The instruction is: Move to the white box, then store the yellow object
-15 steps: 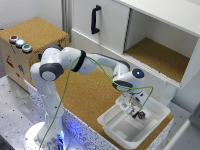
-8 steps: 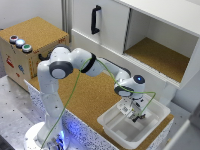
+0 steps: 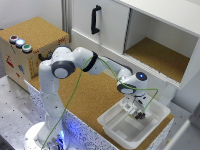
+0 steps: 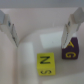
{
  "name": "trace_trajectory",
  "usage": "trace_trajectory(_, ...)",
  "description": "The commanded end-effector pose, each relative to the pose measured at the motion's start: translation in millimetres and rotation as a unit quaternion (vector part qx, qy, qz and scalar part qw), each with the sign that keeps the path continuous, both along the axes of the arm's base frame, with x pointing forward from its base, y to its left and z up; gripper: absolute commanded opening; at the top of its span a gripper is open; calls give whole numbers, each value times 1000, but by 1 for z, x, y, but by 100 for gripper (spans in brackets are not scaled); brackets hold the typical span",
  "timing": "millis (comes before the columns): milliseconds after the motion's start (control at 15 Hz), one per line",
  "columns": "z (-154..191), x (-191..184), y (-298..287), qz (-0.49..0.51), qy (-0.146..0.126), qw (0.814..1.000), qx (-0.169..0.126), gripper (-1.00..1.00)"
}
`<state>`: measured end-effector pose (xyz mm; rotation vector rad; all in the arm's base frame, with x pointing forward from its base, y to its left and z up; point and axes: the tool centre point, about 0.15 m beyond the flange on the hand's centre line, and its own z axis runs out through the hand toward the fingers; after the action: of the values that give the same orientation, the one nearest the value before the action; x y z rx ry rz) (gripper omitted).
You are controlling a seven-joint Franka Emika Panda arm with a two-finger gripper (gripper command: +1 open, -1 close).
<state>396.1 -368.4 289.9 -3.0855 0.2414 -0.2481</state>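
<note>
Compared with half a second before, the arm has lowered the claw [image 3: 136, 111] deeper into the white box [image 3: 120, 131], which sits on the cork worktop [image 3: 90, 95]. The claw is released, its two fingers [image 4: 8, 26] spread wide. Only the wrist view shows two lettered cubes on the box floor: one yellow cube [image 4: 46, 63] between the fingers, untouched, and one purple cube [image 4: 69, 50] just beside one fingertip.
</note>
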Motion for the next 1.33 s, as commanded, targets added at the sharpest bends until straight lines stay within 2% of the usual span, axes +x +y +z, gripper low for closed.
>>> trace_trajectory(0, 84, -27, 55, -9, -8, 1000, -15, 100)
trace_trajectory(133, 100, -38, 85, -1, 3, 1000, -18, 100)
trace_trajectory(333, 102, -45, 128, 3, 33, 999, -21, 100)
trace_trajectory(467, 105, -52, 154, 16, 32, 999, -25, 100)
trace_trajectory(600, 109, -67, 178, 27, 17, 999, -16, 100)
trace_trajectory(733, 105, -85, 198, 43, 9, 999, 2, 100)
trace_trajectory(867, 96, -101, 216, 59, 3, 998, 33, 100)
trace_trajectory(1000, 84, -110, 239, 81, 14, 996, 44, 100)
trace_trajectory(1067, 79, -118, 254, 102, 8, 993, 59, 100)
trace_trajectory(1267, 56, -133, 302, 135, 28, 986, 90, 100)
